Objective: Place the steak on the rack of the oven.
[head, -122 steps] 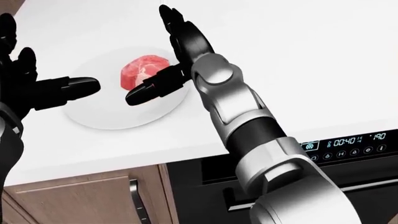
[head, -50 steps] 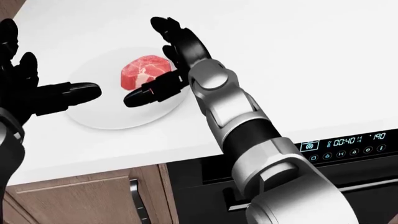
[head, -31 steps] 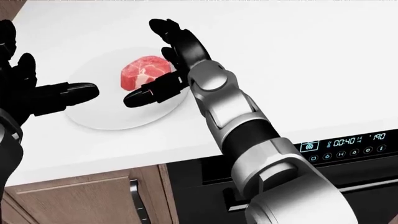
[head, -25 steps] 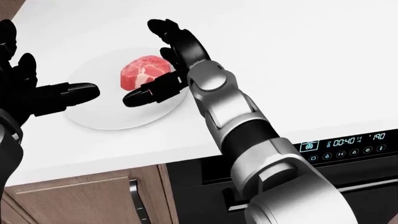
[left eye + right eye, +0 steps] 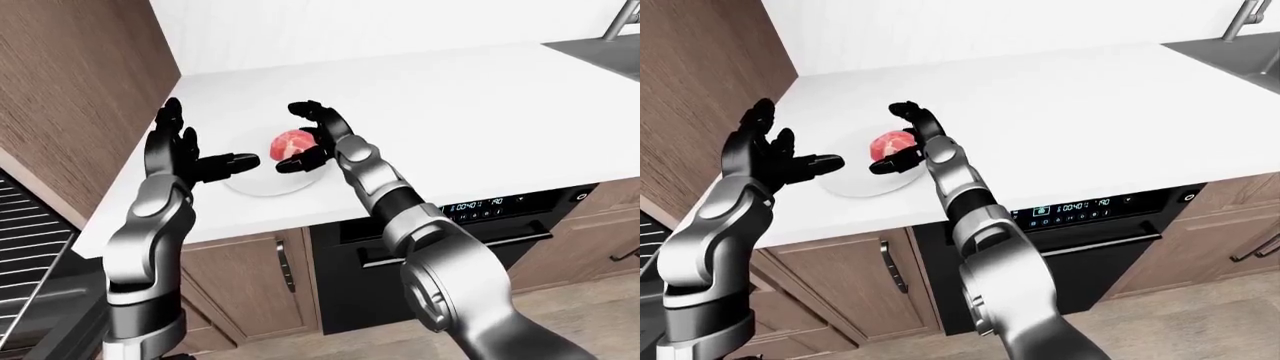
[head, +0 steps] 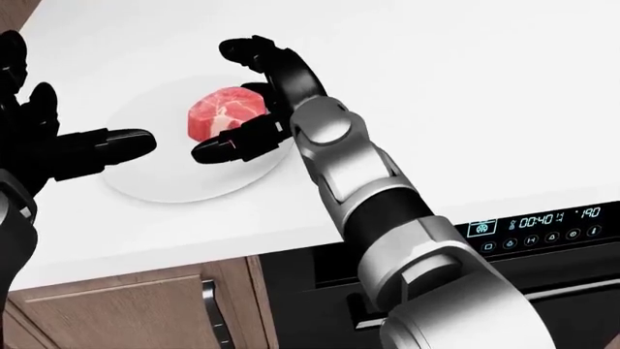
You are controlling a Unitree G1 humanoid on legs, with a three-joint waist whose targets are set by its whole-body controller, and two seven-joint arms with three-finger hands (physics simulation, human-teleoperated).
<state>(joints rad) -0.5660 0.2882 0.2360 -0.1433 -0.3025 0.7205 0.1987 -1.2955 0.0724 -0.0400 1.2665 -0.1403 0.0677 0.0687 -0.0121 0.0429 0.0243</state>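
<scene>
Curling further than 0.5 s ago, right hand [image 6: 254,94] fingers [image 6: 242,49] now arch over the steak [image 6: 224,109] from 3 o'clock, spread, not gripping. Steak unmoved on white plate [image 6: 165,182] on the counter [image 6: 465,109]. Left hand [image 6: 43,142] splayed at 9 o'clock, unchanged.

Right hand [image 6: 254,94] spread with curled fingers, arm extended, left hand [image 6: 43,142] raised, fingers splayed, thumb pointing inward.

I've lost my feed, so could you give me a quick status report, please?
Right hand open, fingers curling around the steak, no grip yet. Left hand open beside the plate. Nothing in the way.
</scene>
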